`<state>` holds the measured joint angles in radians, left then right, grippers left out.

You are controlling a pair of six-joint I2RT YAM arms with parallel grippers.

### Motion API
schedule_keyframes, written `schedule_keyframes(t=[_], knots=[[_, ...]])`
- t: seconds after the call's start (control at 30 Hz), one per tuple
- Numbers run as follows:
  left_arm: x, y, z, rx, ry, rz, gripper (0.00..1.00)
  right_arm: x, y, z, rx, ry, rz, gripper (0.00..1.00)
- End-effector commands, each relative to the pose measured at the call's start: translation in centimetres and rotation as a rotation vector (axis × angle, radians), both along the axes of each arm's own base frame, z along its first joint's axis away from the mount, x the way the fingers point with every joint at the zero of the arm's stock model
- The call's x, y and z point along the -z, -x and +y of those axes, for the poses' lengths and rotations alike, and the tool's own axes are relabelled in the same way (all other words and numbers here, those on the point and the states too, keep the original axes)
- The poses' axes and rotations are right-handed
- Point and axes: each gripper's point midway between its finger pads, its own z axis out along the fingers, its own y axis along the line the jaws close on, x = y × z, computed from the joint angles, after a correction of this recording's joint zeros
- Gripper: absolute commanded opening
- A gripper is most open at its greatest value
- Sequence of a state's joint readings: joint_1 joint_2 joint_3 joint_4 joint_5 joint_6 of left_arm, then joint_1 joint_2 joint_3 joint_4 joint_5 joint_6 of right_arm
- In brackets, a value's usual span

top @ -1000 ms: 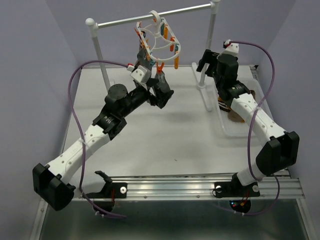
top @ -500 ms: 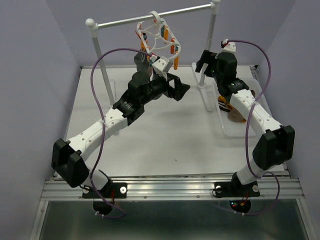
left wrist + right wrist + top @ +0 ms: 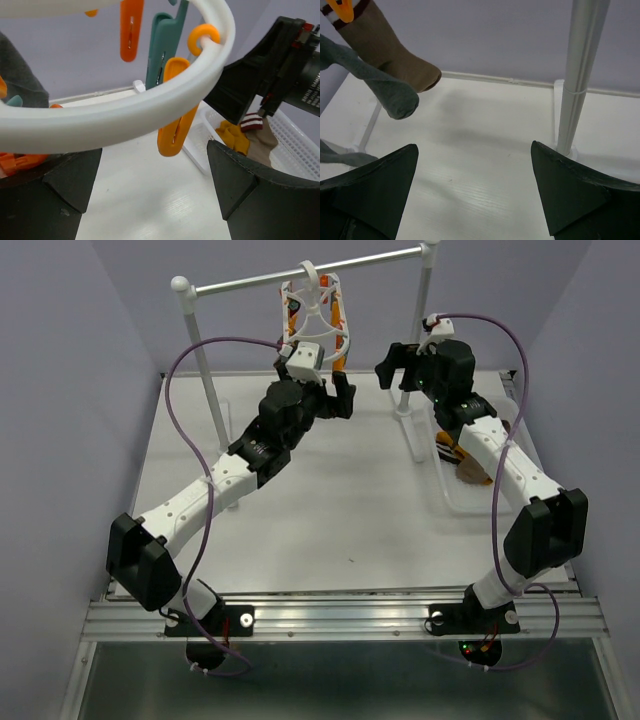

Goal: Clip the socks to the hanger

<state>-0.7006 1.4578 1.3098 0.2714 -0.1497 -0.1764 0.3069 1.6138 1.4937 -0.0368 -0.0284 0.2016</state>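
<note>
The white hanger hangs from the rack's crossbar with its orange and teal clips. In the left wrist view its ring curves just above my open left gripper, and an orange clip dangles between the fingers, untouched. A dark grey sock hangs at the left. My right gripper is open and empty and faces two clipped socks: a brown one with a striped cuff and a grey one. More socks, mustard and brown, lie in the basket. From above, the left gripper sits under the hanger and the right gripper beside it.
A white two-post rack with a metal crossbar spans the back of the table; its right post stands close to my right gripper. A white mesh basket sits at the right edge. Purple cables loop over both arms.
My left gripper has sunk a little and swung back under the hanger, which has turned more edge-on. The right gripper has shifted left toward the hanger. Both stayed open.
</note>
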Motion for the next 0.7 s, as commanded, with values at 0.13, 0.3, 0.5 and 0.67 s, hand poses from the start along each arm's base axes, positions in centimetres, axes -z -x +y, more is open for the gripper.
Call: schedule_keyframes(t=[0.13,0.3,0.5,0.67], knots=[[-5.1,0.2,3.4,-0.135,0.047,-0.119,0.99,-8.0,1.8,1.5,-0.210,0.196,-0.320,1.00],[-4.6,1.2,4.6,-0.144,0.024,-0.126,0.99,-11.3,2.8,2.4,-0.320,0.372,-0.495,1.00],[-4.5,1.6,5.7,-0.171,0.039,-0.126,0.99,-14.1,4.5,5.3,-0.533,0.441,-0.642,1.00],[-4.6,0.9,7.2,-0.247,0.023,-0.135,0.99,-14.5,5.1,7.7,-0.696,0.416,-0.683,1.00]])
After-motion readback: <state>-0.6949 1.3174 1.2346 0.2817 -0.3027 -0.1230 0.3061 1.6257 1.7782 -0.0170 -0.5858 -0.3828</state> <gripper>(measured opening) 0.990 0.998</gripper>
